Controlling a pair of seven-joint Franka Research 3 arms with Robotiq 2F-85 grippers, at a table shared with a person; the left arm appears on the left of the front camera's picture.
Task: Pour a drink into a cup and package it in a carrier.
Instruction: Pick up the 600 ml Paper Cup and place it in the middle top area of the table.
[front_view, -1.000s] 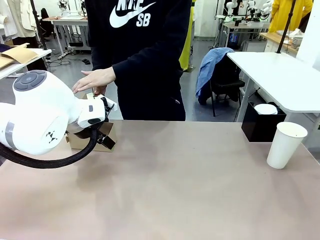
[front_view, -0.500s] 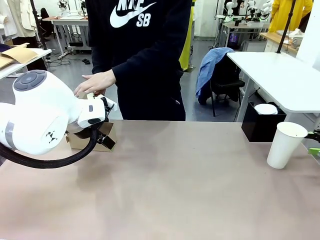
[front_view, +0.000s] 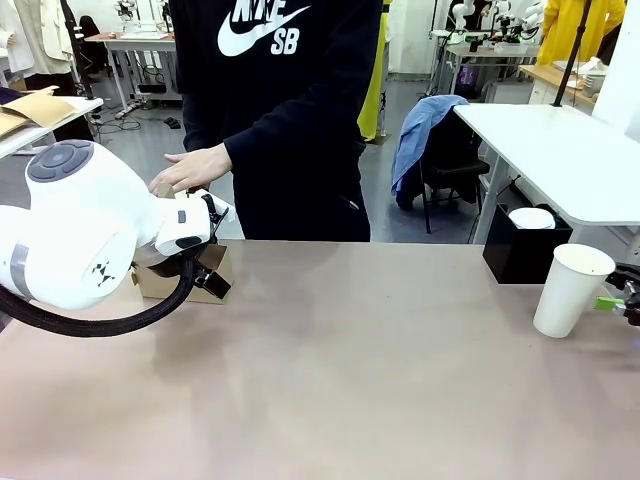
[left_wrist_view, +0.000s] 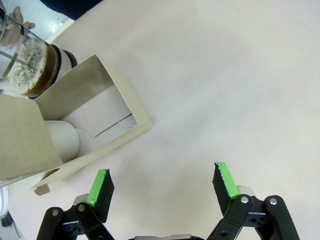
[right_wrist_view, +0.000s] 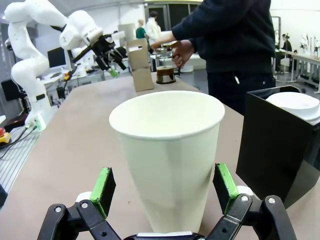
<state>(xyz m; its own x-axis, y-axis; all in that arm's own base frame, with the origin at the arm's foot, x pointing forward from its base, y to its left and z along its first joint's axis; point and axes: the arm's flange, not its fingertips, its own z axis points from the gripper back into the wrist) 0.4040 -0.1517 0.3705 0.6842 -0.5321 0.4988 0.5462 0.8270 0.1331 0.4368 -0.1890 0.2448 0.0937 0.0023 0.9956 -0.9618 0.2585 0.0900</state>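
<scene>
The tall white cup (right_wrist_view: 167, 155) stands empty and upright near the table's right edge (front_view: 572, 290). My right gripper (right_wrist_view: 166, 189) is open just short of it, with a green pad on each finger. The brown cardboard carrier (left_wrist_view: 95, 95) sits at the far left, with something white and rounded in one pocket. Behind it stands the glass carafe of dark drink (left_wrist_view: 31, 75), and the person's hand (front_view: 190, 168) is on its top. My left gripper (left_wrist_view: 162, 182) hovers open above the table beside the carrier.
A black box (front_view: 518, 255) holding a stack of white lids stands just behind the cup, close on one side of my right gripper (front_view: 622, 303). The person stands at the far edge, behind the carrier. My bulky left arm (front_view: 80, 225) hides part of the carrier.
My right gripper has come in from the right edge and now points at the cup, just short of it. The person's hand has sunk a little onto the carafe. The left arm has stayed still.
</scene>
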